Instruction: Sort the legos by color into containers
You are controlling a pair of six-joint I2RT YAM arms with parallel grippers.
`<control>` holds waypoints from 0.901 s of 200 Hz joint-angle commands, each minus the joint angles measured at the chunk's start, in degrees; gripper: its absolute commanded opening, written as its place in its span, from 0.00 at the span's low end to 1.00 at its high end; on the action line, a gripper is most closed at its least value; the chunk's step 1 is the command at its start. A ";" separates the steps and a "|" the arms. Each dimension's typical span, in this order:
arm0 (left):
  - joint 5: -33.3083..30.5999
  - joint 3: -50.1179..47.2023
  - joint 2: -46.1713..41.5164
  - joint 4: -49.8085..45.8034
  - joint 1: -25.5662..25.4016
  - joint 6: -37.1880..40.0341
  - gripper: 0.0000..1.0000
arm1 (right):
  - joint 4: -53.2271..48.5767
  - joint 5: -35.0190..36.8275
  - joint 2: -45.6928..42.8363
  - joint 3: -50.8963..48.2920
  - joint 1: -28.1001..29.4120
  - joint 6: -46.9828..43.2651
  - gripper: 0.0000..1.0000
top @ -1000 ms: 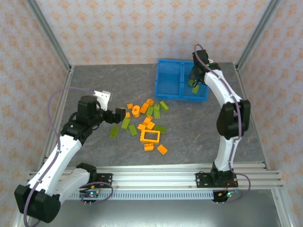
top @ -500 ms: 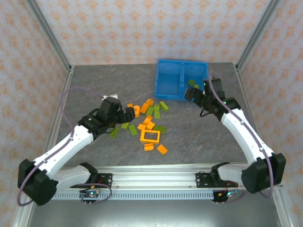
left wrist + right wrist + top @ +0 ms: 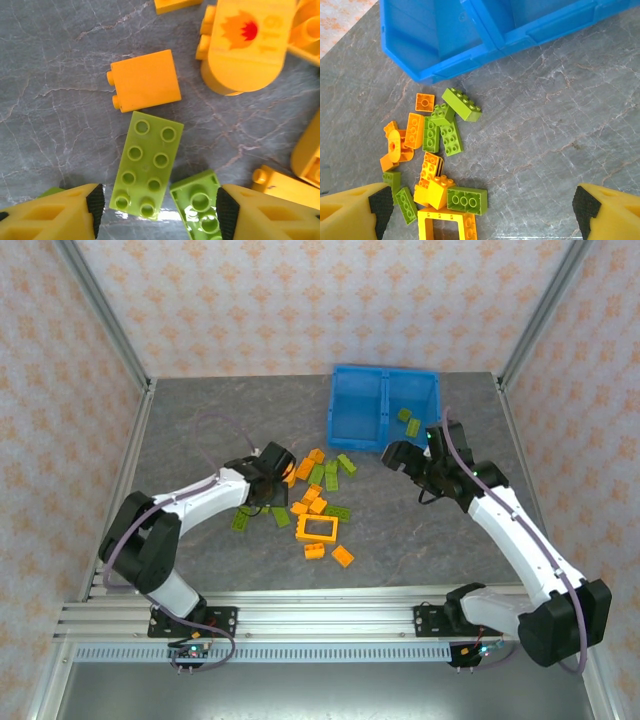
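Left hand (image 3: 160, 207): partly spread and low over the left edge of the brick pile. Its two fingers (image 3: 75, 212) stand on either side of two lime green bricks, and the pictures do not settle whether a pad touches either one.
Between its fingers: a long green brick (image 3: 145, 172) lying flat, studs up, with another long green brick (image 3: 200, 205) just beside it.
Just beyond those: an orange square brick (image 3: 145, 80) on its side and a round orange piece (image 3: 245, 45) printed with a flame.
Right hand (image 3: 393, 453): spread wide and holding nothing, above bare worktop (image 3: 200, 430) between the pile and the blue bin (image 3: 335, 405).
Legos: most lie in a loose orange and green pile (image 3: 315, 495) on the worktop in front of the bin, with the orange frame (image 3: 317, 529) at the pile's near side.
Containers: the bin stands at the far side of the worktop; a few sorted green bricks (image 3: 409, 421) lie in its right compartment.
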 commanded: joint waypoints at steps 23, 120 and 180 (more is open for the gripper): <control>-6.27 2.29 5.03 1.25 -0.02 1.48 0.60 | -3.24 1.30 -2.65 -1.19 0.33 0.76 0.94; -3.78 0.01 6.66 6.93 0.25 -1.56 0.28 | -4.97 2.36 -4.55 -0.37 0.33 1.25 0.94; 0.29 8.92 -11.15 3.19 -3.80 -0.97 0.26 | -4.61 6.02 -8.53 0.39 0.28 3.67 0.94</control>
